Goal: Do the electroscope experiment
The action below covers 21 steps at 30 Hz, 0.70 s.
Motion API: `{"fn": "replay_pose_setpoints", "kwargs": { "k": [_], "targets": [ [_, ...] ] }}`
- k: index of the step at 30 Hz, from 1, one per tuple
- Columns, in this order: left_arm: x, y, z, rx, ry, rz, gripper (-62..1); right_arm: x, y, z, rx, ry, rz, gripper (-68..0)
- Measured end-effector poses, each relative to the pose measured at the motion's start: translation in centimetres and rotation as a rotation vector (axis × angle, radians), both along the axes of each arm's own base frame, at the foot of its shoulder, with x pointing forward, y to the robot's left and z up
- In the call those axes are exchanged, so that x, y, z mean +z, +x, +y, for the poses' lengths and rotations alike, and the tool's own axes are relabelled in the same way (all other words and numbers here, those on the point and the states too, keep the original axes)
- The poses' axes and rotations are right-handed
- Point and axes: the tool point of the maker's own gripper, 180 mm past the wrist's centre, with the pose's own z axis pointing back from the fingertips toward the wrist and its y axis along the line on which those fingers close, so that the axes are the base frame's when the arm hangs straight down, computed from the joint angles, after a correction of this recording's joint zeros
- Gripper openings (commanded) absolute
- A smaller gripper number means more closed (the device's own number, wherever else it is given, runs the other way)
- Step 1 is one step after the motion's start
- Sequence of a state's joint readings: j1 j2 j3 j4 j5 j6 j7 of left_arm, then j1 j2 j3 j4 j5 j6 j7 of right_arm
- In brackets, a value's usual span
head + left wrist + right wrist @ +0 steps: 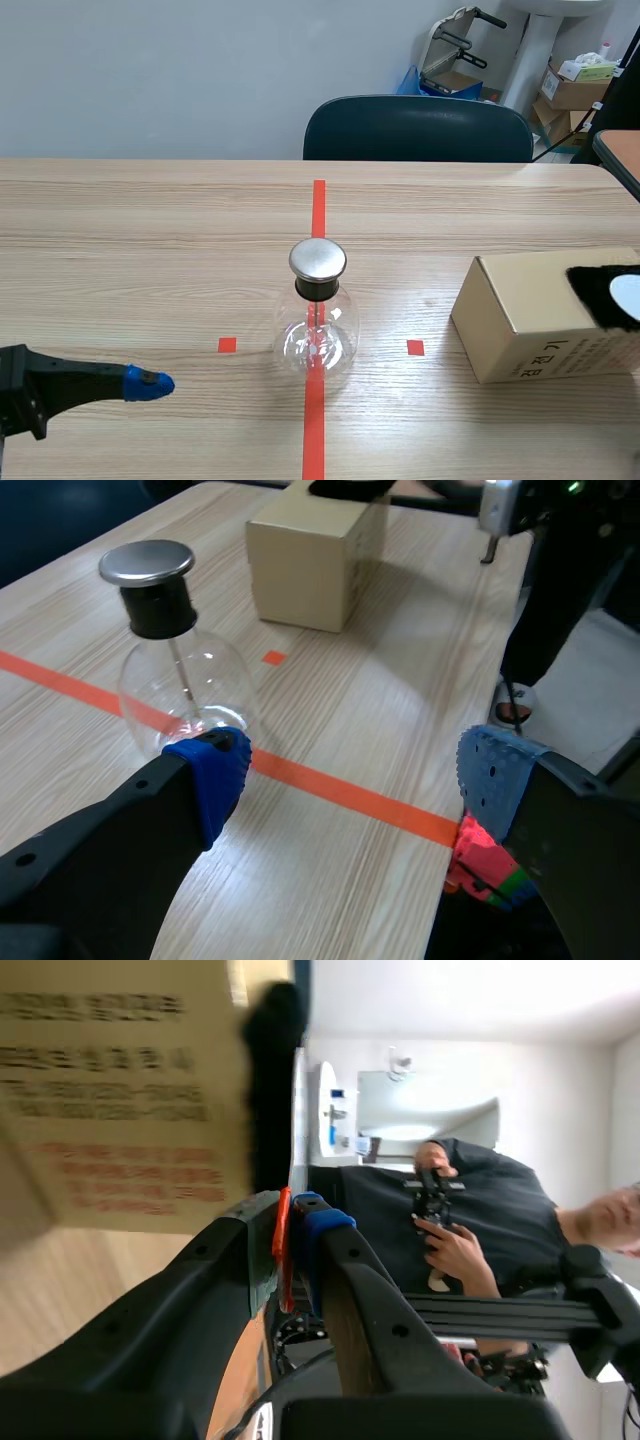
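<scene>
Little is judged done: the flask (316,325) is seen untouched at the tabletop's centre, the left end effector (352,775) is held wide near it, and a thin orange strip (283,1250) is pinched in the right end effector (290,1222).

Table: light wooden table with side-to-side grain (150,250), spanning the scene view from 9 to 3 o'clock.
Box: tan cardboard box with dark print on its near side (520,300), lying on the table at 3 o'clock.
Chair: dark teal padded chair back (420,128), just behind the table's far edge at 1 o'clock.
Wall: plain pale grey-blue wall (150,70), from 10 to 12 o'clock.
Cart: folded grey hand cart with black grips (455,45), behind the chair at 1 o'clock.
Cartons: stacked brown cardboard cartons (572,95), in the far corner at 2 o'clock.
Person: person in a dark top (480,1210), beyond the box in the right wrist view, a hand around a small dark device.
</scene>
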<state>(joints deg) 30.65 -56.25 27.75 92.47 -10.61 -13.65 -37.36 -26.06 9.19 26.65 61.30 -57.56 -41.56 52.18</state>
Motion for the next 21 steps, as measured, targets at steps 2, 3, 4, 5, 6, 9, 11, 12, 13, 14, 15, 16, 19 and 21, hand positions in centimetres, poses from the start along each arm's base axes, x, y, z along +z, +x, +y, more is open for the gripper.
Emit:
{"fn": "replay_pose_setpoints", "kwargs": {
  "k": [2, 3, 4, 5, 6, 9, 11, 12, 13, 14, 15, 16, 19, 21],
  "targets": [
    [0.1, -0.2, -0.1, -0.018, 0.002, -0.013, -15.4, -0.5, -0.3, 0.0, -0.003, 0.004, 0.016, -65.6],
    [0.0, -0.4, -0.1, -0.031, 0.011, -0.02, -15.4, -0.7, -0.3, 0.0, -0.001, 0.0, 0.023, -65.6],
    [-0.1, -0.6, -0.2, -0.041, 0.017, -0.026, -15.5, -0.9, -0.4, 0.0, 0.001, -0.006, 0.031, -65.6],
    [-0.1, -0.6, -0.2, -0.045, 0.016, -0.024, -15.5, -0.9, -0.4, 0.1, 0.003, -0.008, 0.034, -65.6],
    [0.0, -0.7, -0.2, -0.047, 0.012, -0.023, -15.5, -1.1, -0.4, 0.0, 0.001, -0.017, 0.04, -65.6],
    [-0.1, -0.9, -0.4, -0.05, 0.009, -0.014, -15.5, -1.5, -0.5, -0.3, -0.017, -0.029, 0.056, -65.6],
    [-0.1, -1.0, -0.4, -0.052, 0.008, -0.012, -15.5, -1.8, -0.5, -0.7, -0.038, -0.047, 0.068, -65.6],
    [-0.1, -1.0, -0.4, -0.051, 0.008, -0.012, -15.5, -1.8, -0.5, -1.1, -0.057, -0.056, 0.072, -65.6],
    [-0.1, -1.0, -0.4, -0.051, 0.008, -0.012, -15.5, -1.8, -0.5, -1.3, -0.069, -0.058, 0.072, -65.6],
    [-0.1, -1.0, -0.4, -0.05, 0.008, -0.011, -15.6, -1.8, -0.5, -1.3, -0.069, -0.059, 0.072, -65.6],
    [-0.1, -1.0, -0.4, -0.05, 0.007, -0.011, -15.9, -1.8, -0.5, -1.3, -0.069, -0.059, 0.072, -65.6],
    [-0.1, -1.0, -0.4, -0.049, 0.007, -0.011, -15.9, -1.8, -0.5, -1.3, -0.068, -0.059, 0.072, -65.6],
    [-0.1, -1.0, -0.4, -0.05, 0.007, -0.011, -15.9, -1.8, -0.5, -0.3, -0.012, -0.053, 0.072, -65.6],
    [-0.1, -1.0, -0.4, -0.049, 0.007, -0.011, -15.9, -1.9, -0.7, 1.0, 0.063, -0.048, 0.075, -65.6]
  ]
}}
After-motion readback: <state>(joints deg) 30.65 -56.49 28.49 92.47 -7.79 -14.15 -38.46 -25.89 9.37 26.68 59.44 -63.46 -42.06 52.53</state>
